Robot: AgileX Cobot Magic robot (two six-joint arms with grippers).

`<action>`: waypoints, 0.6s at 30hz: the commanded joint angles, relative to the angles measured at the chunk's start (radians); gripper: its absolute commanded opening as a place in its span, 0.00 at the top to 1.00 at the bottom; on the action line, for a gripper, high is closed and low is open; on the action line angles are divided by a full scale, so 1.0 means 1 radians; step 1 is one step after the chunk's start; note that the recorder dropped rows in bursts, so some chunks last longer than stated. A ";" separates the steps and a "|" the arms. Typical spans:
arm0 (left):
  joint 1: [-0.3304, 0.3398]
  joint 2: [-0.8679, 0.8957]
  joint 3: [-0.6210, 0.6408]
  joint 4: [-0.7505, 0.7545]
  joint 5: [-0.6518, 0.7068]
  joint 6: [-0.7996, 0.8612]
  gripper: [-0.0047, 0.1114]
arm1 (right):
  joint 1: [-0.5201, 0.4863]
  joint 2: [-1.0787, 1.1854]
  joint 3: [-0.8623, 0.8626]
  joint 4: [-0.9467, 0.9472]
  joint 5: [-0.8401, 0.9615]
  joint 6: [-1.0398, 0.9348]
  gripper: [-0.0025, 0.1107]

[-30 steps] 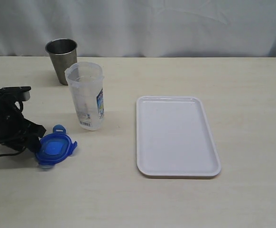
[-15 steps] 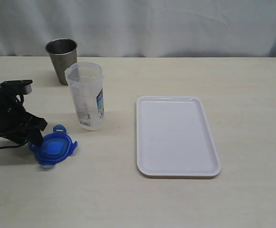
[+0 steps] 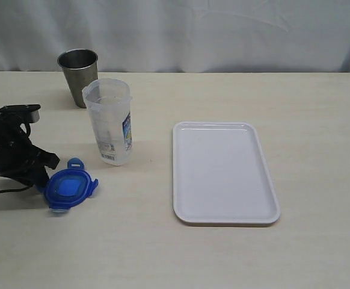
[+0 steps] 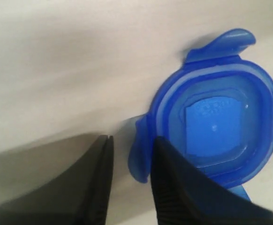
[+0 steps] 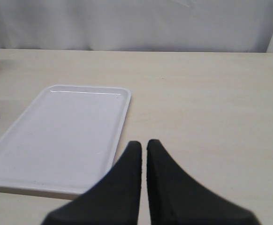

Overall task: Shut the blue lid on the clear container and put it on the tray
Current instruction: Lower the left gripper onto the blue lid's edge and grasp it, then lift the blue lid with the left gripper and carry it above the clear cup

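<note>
We see our left claw (image 4: 133,138) partly spread around one flap of the blue lid (image 3: 70,188), which lies on the worktop (image 3: 163,253) near the upright clear container (image 3: 110,123), left of the tray (image 3: 223,174), our right claw (image 5: 143,143) pressed together.

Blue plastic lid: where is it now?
Exterior view, left side: the blue plastic lid lies near the clear plastic container, one flap between the left gripper's jaws.
</note>
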 commanded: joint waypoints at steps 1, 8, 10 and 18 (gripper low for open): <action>-0.002 -0.003 0.006 -0.008 -0.026 -0.001 0.68 | -0.007 -0.004 0.003 -0.007 -0.003 0.004 0.94; -0.002 -0.003 0.024 -0.002 -0.100 0.001 0.85 | -0.007 -0.004 0.003 -0.007 -0.003 0.004 0.94; -0.002 -0.003 0.024 -0.001 -0.079 0.006 0.85 | -0.007 -0.004 0.003 -0.007 -0.003 0.004 0.94; -0.002 -0.004 -0.004 -0.002 -0.018 0.026 0.87 | -0.007 -0.004 0.003 -0.007 -0.003 0.004 0.94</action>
